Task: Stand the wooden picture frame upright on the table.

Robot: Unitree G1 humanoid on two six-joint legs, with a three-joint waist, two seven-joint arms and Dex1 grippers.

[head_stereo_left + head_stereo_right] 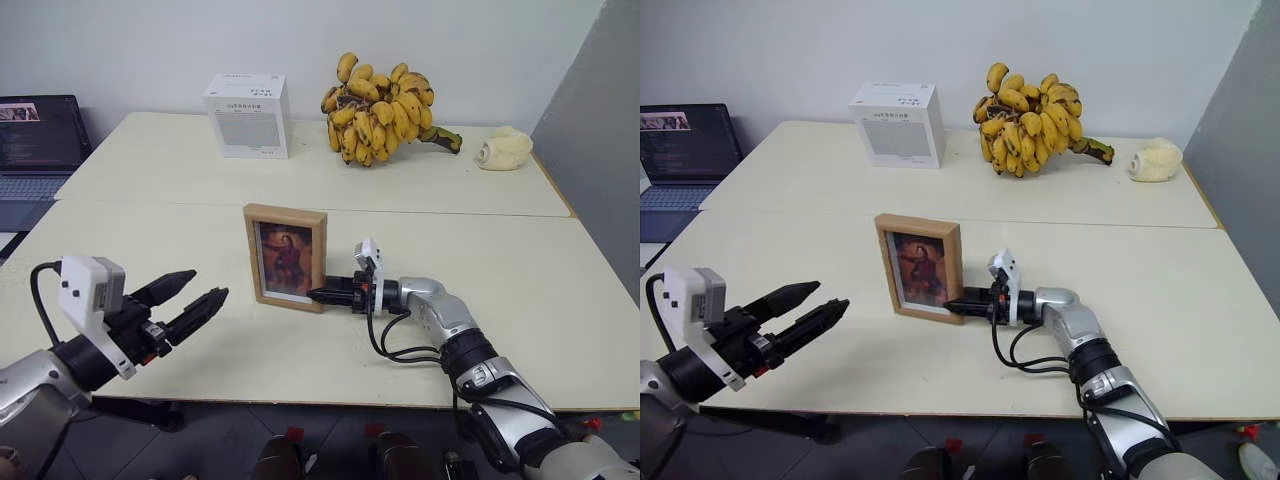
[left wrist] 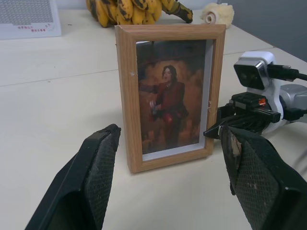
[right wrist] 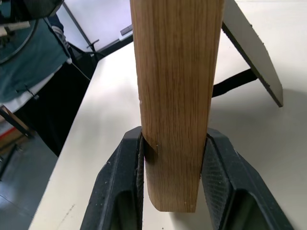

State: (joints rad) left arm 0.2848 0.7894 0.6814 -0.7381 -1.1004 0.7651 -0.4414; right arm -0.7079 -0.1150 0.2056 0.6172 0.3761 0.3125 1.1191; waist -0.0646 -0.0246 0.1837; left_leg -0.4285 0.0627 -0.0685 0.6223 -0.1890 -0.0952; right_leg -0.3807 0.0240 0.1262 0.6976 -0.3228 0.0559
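Observation:
The wooden picture frame (image 1: 287, 257) stands upright on the cream table (image 1: 520, 260), its dark portrait facing me. My right gripper (image 1: 322, 295) reaches in level from the right and is shut on the frame's lower right edge. In the right wrist view both black fingers (image 3: 120, 182) press the light-wood side rail (image 3: 176, 96), and the fold-out stand (image 3: 252, 45) is swung out behind. My left gripper (image 1: 200, 293) hovers open to the frame's left, apart from it. Through the left wrist view the frame (image 2: 170, 93) sits beyond the two spread fingers (image 2: 93, 172).
A white box (image 1: 248, 115), a bunch of bananas (image 1: 385, 108) and a pale lump (image 1: 503, 149) lie at the back of the table. A laptop (image 1: 38, 140) sits off the table's left. A seam crosses the tabletop behind the frame.

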